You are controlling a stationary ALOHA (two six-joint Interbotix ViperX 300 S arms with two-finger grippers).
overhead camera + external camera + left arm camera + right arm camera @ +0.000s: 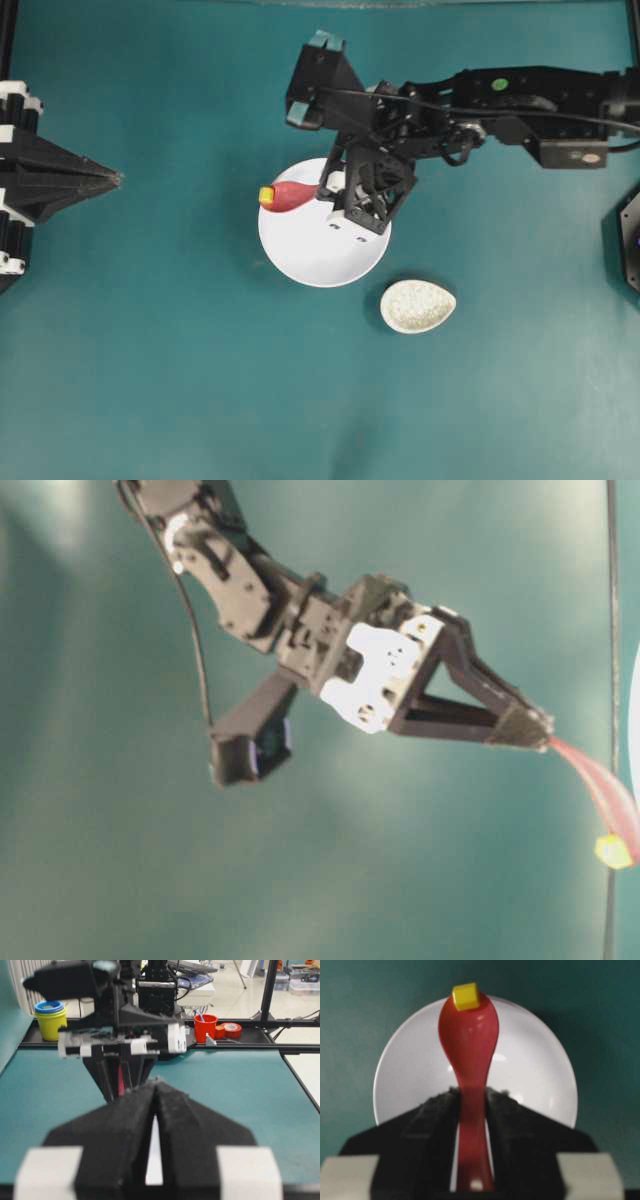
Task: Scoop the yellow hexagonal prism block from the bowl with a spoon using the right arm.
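STEP: lift-out | RIGHT: right arm (520, 95) fingers (432, 1125) clamped on spoon (468, 1060) handle | LEFT: left gripper (156, 1091) fingers together, idle | BLOCK: yellow hexagonal prism block (466, 996) on scoop's far tip, over bowl (530, 1055) rim | METHOD: keep scoop level, raise slowly; any tilt toward the tip risks spilling the block onto the surface (150, 380).

No readable text, label, brand, number or sign anywhere in these views.
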